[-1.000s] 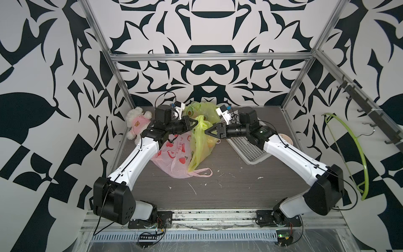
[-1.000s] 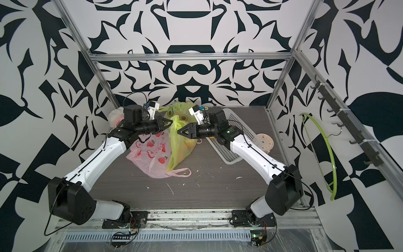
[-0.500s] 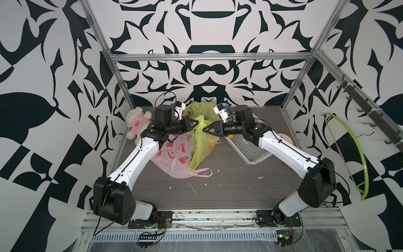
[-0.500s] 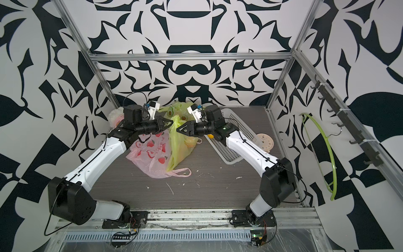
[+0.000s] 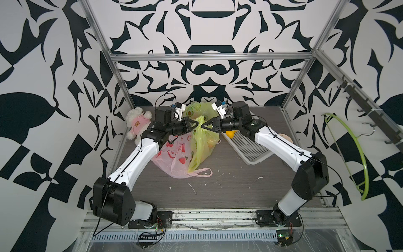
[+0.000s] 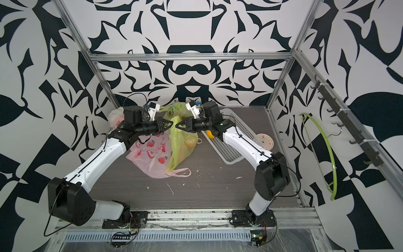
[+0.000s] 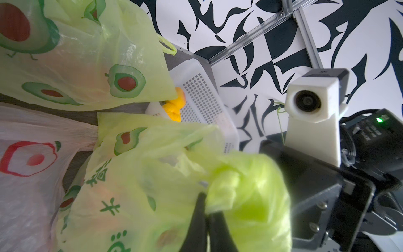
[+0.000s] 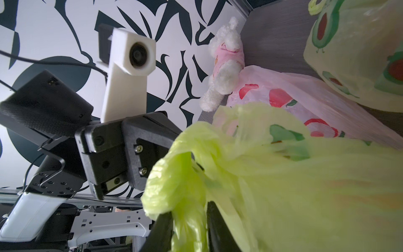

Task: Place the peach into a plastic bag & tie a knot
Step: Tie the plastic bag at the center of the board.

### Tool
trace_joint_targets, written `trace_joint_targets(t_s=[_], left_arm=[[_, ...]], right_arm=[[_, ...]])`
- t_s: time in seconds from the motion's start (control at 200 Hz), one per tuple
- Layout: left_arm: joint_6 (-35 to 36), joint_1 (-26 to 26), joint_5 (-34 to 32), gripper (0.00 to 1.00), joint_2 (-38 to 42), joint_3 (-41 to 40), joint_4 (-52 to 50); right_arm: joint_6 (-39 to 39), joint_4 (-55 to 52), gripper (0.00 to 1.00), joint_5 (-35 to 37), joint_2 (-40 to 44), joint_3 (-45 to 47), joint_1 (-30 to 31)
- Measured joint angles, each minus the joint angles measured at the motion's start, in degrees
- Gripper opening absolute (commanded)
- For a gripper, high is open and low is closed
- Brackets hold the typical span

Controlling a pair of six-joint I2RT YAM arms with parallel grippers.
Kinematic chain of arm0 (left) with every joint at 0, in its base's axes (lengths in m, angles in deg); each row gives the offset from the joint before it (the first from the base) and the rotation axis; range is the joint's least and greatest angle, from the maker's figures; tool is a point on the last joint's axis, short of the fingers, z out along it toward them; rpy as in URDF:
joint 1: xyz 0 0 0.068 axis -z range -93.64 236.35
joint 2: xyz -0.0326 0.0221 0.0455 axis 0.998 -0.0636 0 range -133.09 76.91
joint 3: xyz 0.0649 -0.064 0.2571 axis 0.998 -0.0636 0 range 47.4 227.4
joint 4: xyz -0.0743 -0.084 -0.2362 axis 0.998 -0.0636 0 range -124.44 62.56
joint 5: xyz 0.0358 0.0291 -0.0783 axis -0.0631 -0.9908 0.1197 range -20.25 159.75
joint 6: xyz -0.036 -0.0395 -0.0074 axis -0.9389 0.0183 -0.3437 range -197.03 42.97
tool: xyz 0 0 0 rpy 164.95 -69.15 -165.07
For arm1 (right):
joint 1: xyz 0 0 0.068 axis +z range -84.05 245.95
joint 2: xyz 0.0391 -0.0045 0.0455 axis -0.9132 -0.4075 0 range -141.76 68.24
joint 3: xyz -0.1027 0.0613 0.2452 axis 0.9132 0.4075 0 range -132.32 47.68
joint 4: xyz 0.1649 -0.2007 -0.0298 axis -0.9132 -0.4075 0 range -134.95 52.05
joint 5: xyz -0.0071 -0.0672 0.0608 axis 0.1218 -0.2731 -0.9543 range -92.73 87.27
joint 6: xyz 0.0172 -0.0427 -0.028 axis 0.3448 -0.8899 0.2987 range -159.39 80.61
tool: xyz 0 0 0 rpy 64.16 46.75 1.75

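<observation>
A green avocado-print plastic bag [image 5: 200, 148] [image 6: 178, 150] hangs by its top between my two grippers, its bottom resting on the table. An orange round form, the peach [image 6: 189, 139], shows dimly through its wall. My left gripper [image 5: 197, 123] [image 7: 207, 209] is shut on a bunched handle of the bag [image 7: 130, 174]. My right gripper [image 5: 202, 126] [image 8: 189, 209] faces it tip to tip. Its fingers stand narrowly apart, pressed on a twisted strand of the bag [image 8: 283, 185] that fills the gap.
A pink strawberry-print bag [image 5: 172, 157] lies under the left arm. Another green avocado bag [image 5: 196, 109] stands at the back. A plush toy [image 5: 137, 124] sits far left. A white perforated tray [image 5: 248, 148] with a yellow fruit [image 5: 230, 134] lies under the right arm. A green hanger [image 5: 353, 152] hangs on the right wall.
My right gripper has moved left up to the bag's top and its jaws have narrowed onto the plastic. The left gripper and the bag have stayed put.
</observation>
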Motion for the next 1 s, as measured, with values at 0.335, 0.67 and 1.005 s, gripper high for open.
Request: trace_joint_targets(t_s=[0.335,0.67,1.005], left_arm=[[0.0,0.0,-0.2,0.0,0.0,0.0,0.0],[3.1,-7.5,1.7,0.0,1.0,5.0,-8.3],[9.8,-14.0,7.6,0.0,0.6,13.7,-22.6]], right_arm=[[0.4,0.9,0.0,-0.7,2.4,1.2,0.0],[-6.8,-9.4,0.0,3.8,12.0,7.1,-1.8],[-12.4,-9.8,0.0,6.5,22.3,14.6,-6.4]])
